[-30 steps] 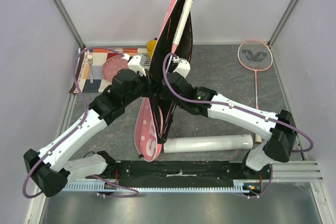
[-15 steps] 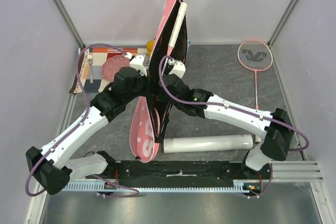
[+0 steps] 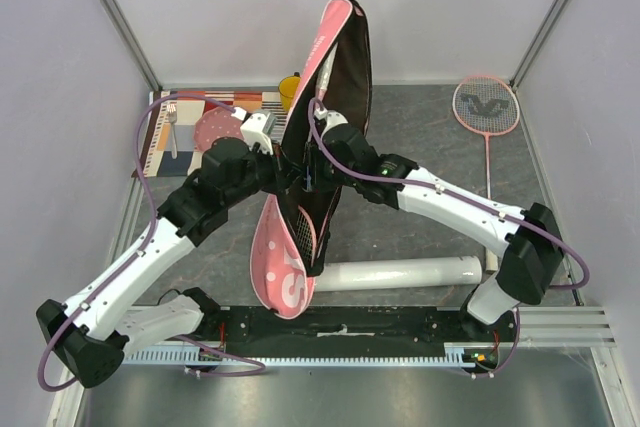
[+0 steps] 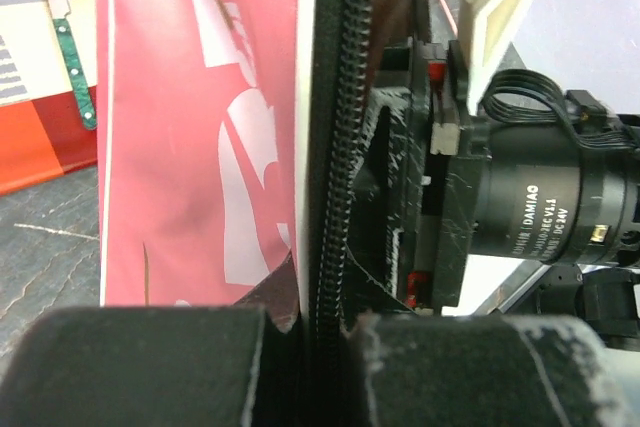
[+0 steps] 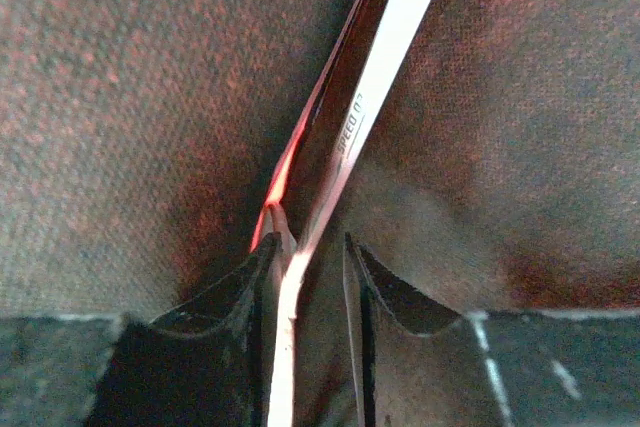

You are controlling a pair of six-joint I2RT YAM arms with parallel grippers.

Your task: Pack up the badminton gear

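Racket bag (image 3: 318, 147), pink, held tilted above counter (image 3: 420, 147) centre, left pincer (image 4: 305, 332) clamped on its zipper edge, right pincer (image 5: 305, 267) inside it opening around first racket's shaft (image 5: 385, 57); second racket (image 3: 487, 117) at 2 o'clock, white tube (image 3: 400, 274) at 5 o'clock.

Pink racket bag (image 3: 318, 147) upright, open; second racket (image 3: 486, 117), white tube (image 3: 400, 274) lie flat.
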